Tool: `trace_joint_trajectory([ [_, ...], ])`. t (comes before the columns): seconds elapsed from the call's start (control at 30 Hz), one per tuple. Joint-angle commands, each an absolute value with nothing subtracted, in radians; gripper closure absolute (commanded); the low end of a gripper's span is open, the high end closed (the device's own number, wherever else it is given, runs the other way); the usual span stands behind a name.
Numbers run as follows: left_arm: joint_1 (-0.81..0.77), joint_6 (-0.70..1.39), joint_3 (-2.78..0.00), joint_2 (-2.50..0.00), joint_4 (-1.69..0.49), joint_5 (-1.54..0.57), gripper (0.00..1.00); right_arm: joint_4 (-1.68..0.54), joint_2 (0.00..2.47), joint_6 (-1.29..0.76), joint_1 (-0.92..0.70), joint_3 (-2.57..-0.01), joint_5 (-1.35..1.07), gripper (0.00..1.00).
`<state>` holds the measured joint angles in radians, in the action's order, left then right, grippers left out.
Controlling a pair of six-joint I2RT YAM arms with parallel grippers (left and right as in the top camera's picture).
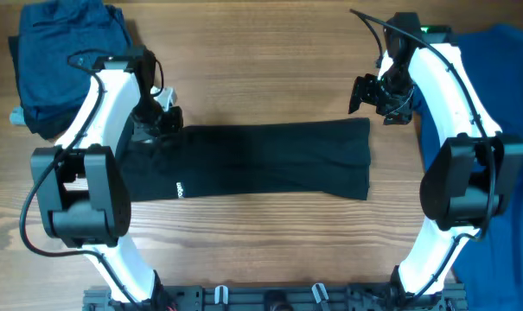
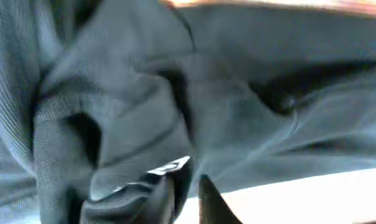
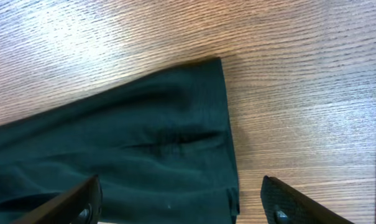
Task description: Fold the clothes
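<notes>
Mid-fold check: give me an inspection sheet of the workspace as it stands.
Surface: wooden table.
Job's things: black T-shirt laid in a long band; dark blue clothes heaped far left; bright blue T-shirt at right edge.
Clutter: nothing seen.
Grippers: left gripper closed on bunched black cloth; right gripper open near the shirt's right end.
Cables: black cable looping beside left arm.
Surroundings: mounting rail at near edge.

Fixed above, the overhead camera looks straight down on the wooden table (image 1: 261, 95) and takes in the whole black T-shirt (image 1: 270, 164) from end to end. The left wrist camera faces the shirt's bunched cloth at very close range. The right wrist camera, a little farther off, looks down on its other end and bare wood.
</notes>
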<state>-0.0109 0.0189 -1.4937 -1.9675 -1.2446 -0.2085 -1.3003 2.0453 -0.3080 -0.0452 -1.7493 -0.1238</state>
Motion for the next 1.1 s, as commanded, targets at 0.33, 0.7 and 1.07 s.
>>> trace_joint_trajectory([
  [0.33,0.0,0.355,-1.488,-1.979,-1.408,0.092,0.96,-1.309,2.027,-0.288,-0.05,-1.759,-0.136,0.17],
  [0.7,0.032,0.532,-1.489,-1.979,-1.471,0.283,0.95,-1.315,2.027,-0.291,-0.05,-1.759,-0.136,0.17],
  [1.07,-0.013,0.508,-1.593,-1.813,-1.428,0.19,0.82,-1.284,2.027,-0.288,-0.129,-1.759,-0.324,0.41],
])
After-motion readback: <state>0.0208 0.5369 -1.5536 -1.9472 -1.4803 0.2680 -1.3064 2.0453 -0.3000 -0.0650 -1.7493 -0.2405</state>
